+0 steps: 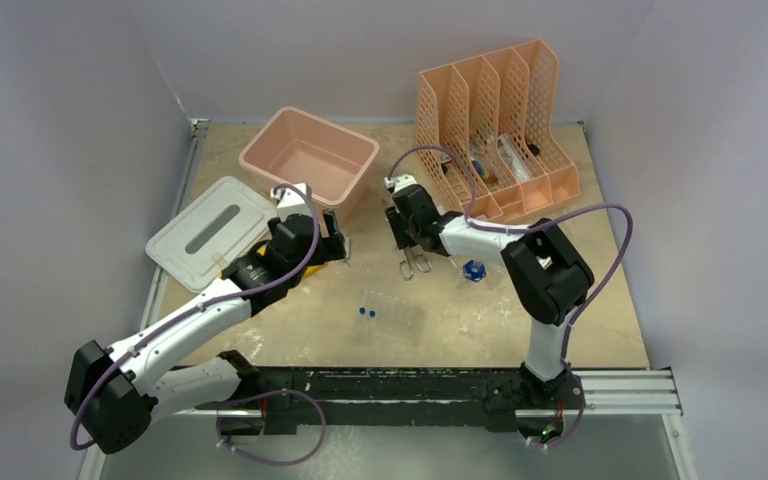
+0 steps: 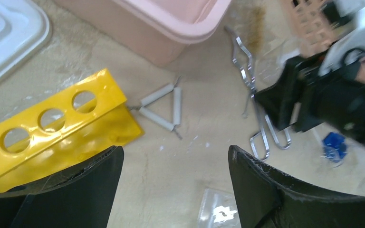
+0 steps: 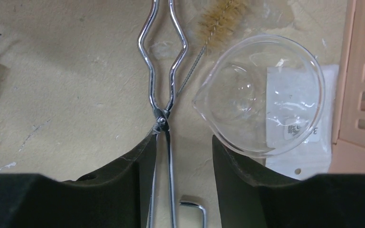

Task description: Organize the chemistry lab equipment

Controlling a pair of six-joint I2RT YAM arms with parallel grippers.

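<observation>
The left gripper hangs well above the worktop with its jaws spread wide and nothing between them. Just to one side of it lies the yellow test-tube rack, tipped so its row of round holes faces up at a slant. The small wire triangle lies flat just past the rack's end, close to the wall of the pink tub. The tub's grey lid lies beside the tub.

The right gripper is down at the metal tongs, jaws parted and straddling the handles just behind the pivot. One finger seems to touch the metal, while the other stands clear of it, so nothing is clamped. The tongs lie flat on the worktop. A bristle brush lies beside their tips. Next to them stands a clear glass dish with a pouring lip, resting partly on a small plastic bag by the peach file holder.

Nearer the arm bases, the clear plastic tray lies on the worktop with two blue-capped vials at its edge.
</observation>
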